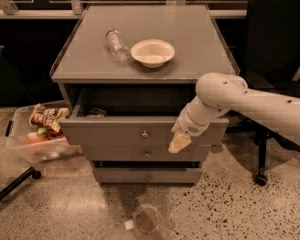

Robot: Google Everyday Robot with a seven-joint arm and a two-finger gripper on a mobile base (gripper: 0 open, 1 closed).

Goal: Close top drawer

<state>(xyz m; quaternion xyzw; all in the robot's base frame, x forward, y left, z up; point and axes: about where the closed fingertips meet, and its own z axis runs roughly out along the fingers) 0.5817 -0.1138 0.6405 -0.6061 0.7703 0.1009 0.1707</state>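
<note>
The top drawer (115, 132) stands pulled out of the grey cabinet (140, 29), its wide front panel running left to right across the view and its shallow box open to above. The gripper (179, 143) hangs on the outer side of that panel, to the right of the small round knob (145, 133) and low against the panel's lower edge; it looks to be touching or just beside the face, and whether it is apart or together cannot be told. So the drawer lies behind the gripper, toward the cabinet. By my judgement the closing push must go straight back, square to the panel's long axis. Since contact is off-centre to the right, the drawer may skew on its runners. The drawer's inside is mostly dark, with a small pale object (95, 112) near its left side that I cannot identify. On the cabinet top a white bowl (152, 52) looks empty, with a clear plastic bottle (116, 43) lying on its side just beside it. On the floor to the left, a clear plastic bin (20, 149) holds snack bags (46, 118).
</note>
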